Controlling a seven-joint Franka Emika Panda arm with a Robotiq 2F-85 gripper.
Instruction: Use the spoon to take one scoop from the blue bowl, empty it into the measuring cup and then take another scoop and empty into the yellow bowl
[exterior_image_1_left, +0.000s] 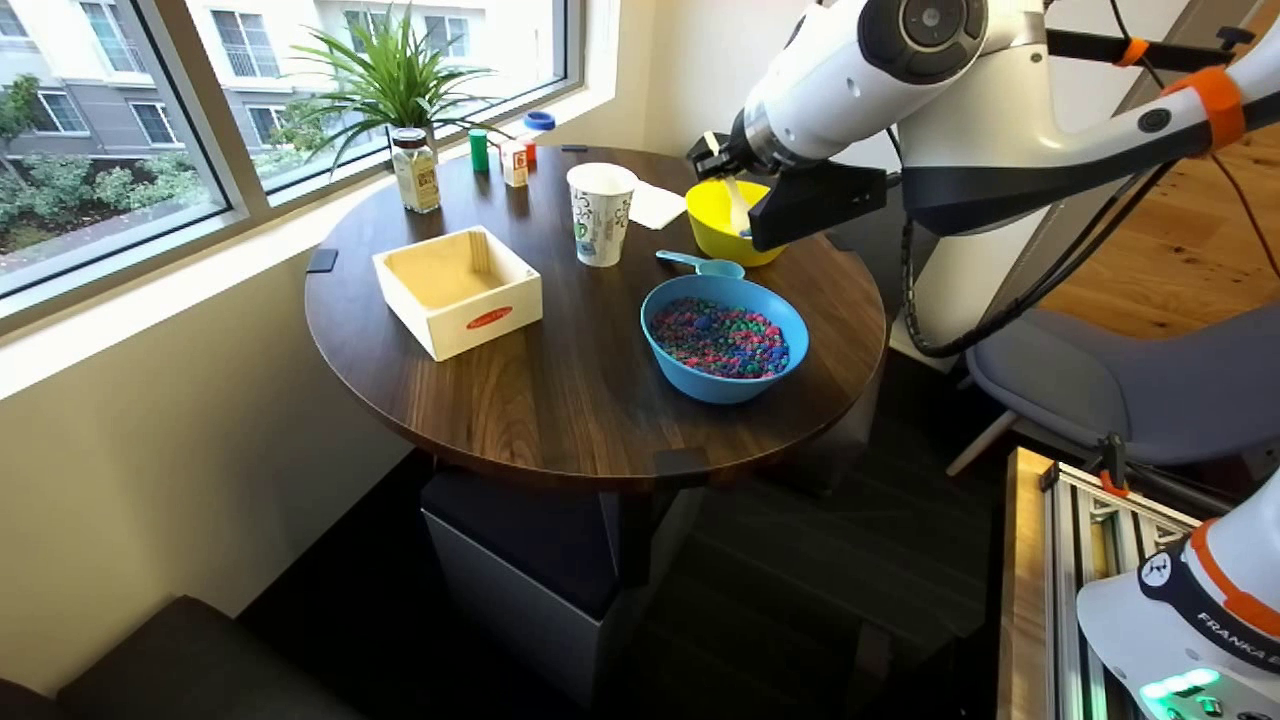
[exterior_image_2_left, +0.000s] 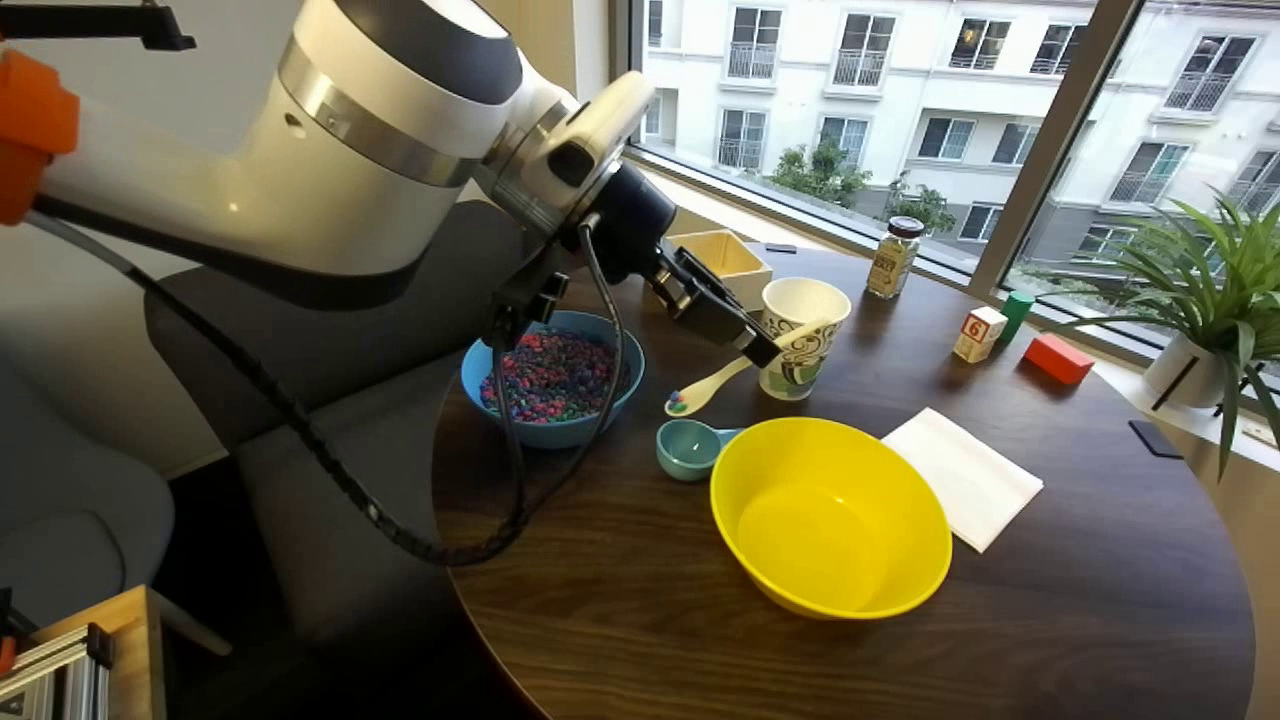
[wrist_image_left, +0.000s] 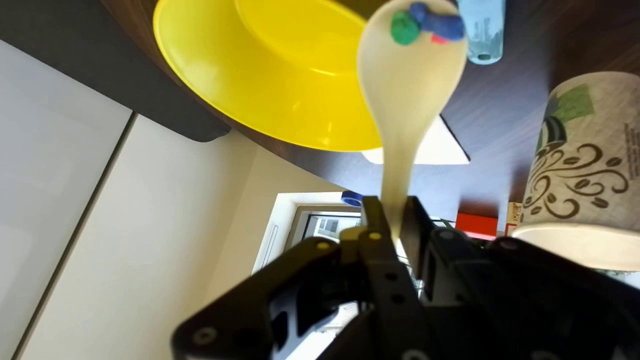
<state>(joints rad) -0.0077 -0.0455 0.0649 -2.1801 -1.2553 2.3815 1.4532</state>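
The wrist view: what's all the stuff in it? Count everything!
Yellow bowl: one, yellow, upper left
Spoon: one, cream, upper middle
Pieces: several, multicoloured, in spoon
Measuring cup handle: one, light blue, top
Paper cup: one, patterned white, right
Napkin: one, white, behind spoon
Blocks: two, red and tan, lower right
Table: one, brown, under bowl
Window: one, white-framed, bottom middle
Blue thing: one, blue, by window
Grey thing: one, dark, upper left
Walls: count unclear, pale, lower left
Claw: one, black, bottom, gripping spoon
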